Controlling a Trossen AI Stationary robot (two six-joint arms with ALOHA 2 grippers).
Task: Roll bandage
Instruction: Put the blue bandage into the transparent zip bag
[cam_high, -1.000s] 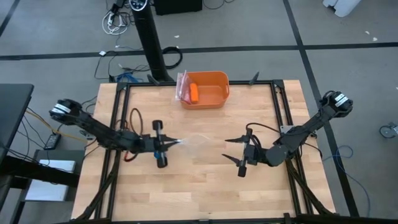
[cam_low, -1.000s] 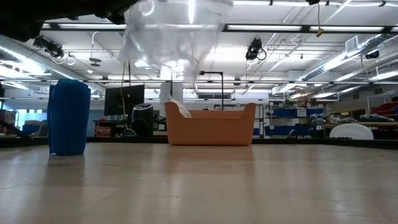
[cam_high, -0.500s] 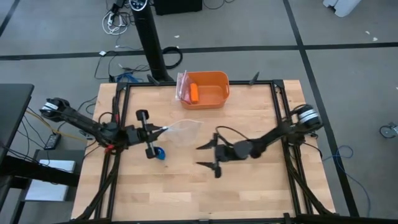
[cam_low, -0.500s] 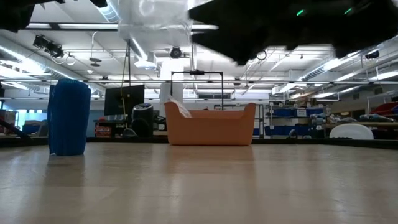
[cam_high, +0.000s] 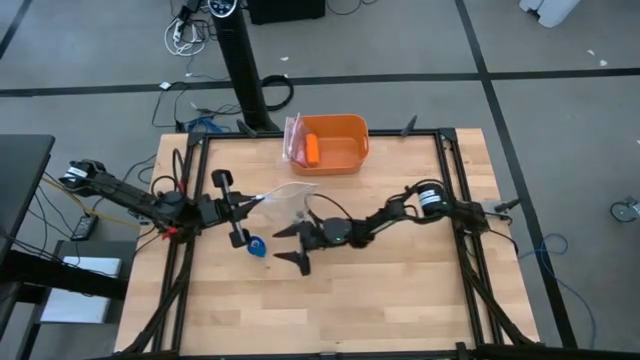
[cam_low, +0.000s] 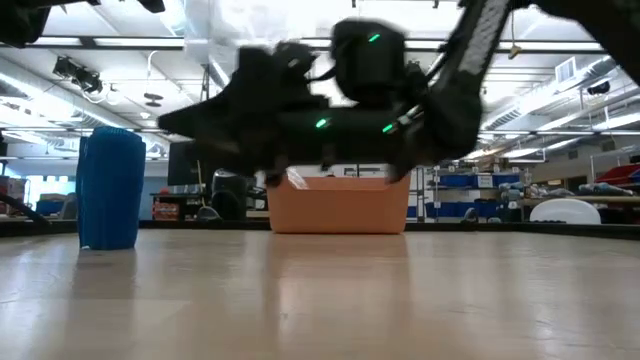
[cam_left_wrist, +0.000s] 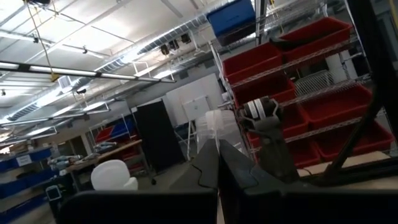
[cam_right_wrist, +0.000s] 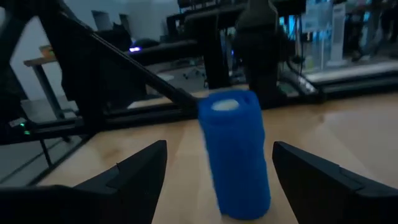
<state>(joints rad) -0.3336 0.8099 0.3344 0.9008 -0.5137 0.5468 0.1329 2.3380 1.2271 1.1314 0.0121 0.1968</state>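
Standing upright on the table, the compact bright blue cloth bandage roll (cam_high: 257, 246) faces the right claw (cam_high: 290, 247), spread wide just beside it; the left claw (cam_high: 262, 199) pinches crinkly clear plastic bag (cam_high: 290, 198).

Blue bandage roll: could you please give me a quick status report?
Right claw open, lined up on upright blue bandage roll, not touching. Left claw shut on clear plastic bag, above table. Nothing in the way.

bandage (cam_right_wrist: 235, 155), bright blue compact roll (standing upright), on table
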